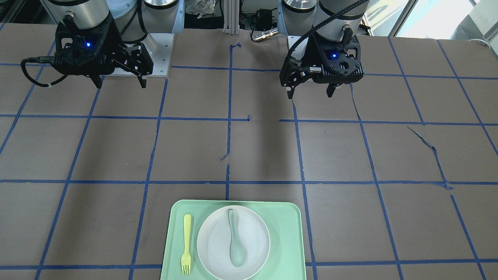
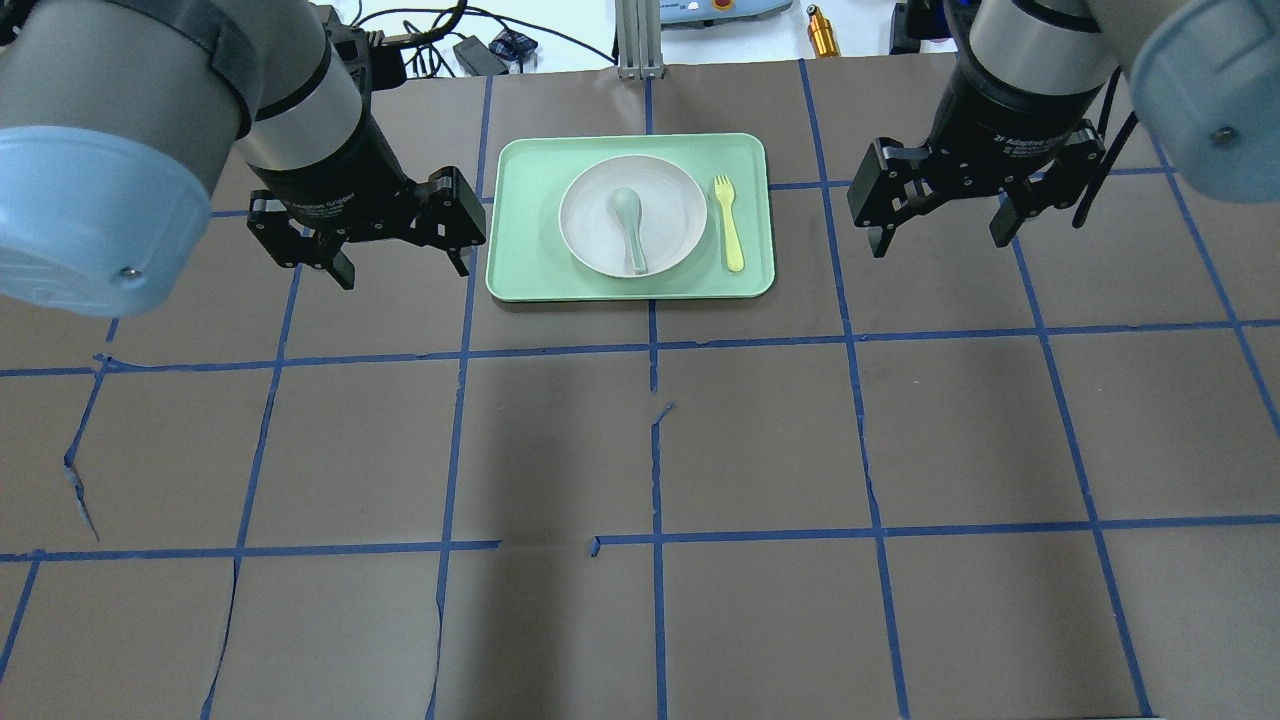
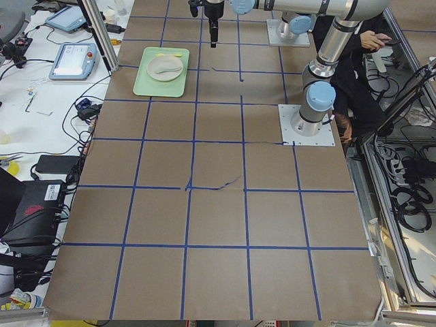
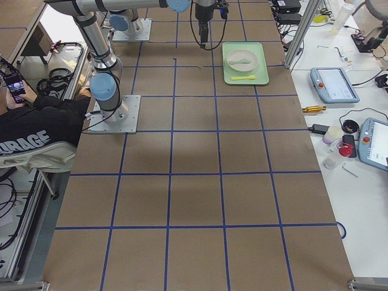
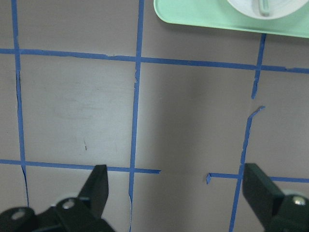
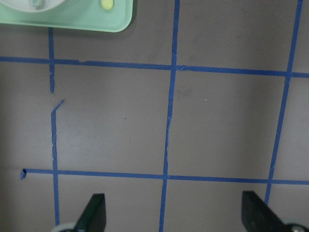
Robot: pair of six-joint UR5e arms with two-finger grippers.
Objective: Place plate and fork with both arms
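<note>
The white plate (image 2: 595, 215) lies on a mint-green tray (image 2: 525, 230) at the far middle of the table, with a grey-green spoon (image 2: 632, 225) on it. The yellow fork (image 2: 728, 225) lies on the tray beside the plate, on my right. In the front view the plate (image 1: 214, 241) and fork (image 1: 187, 243) show the other way round. My left gripper (image 2: 403, 268) hangs open and empty above the table left of the tray. My right gripper (image 2: 940, 240) hangs open and empty right of the tray. Both grippers also show in the front view, left (image 1: 310, 94) and right (image 1: 120, 83).
The table is brown paper with a blue tape grid, torn in places. The left wrist view shows the tray's corner (image 5: 193, 12) ahead of the open fingers (image 5: 99, 186). The right wrist view shows the tray's corner (image 6: 72, 19) and the fork's end (image 6: 106, 4).
</note>
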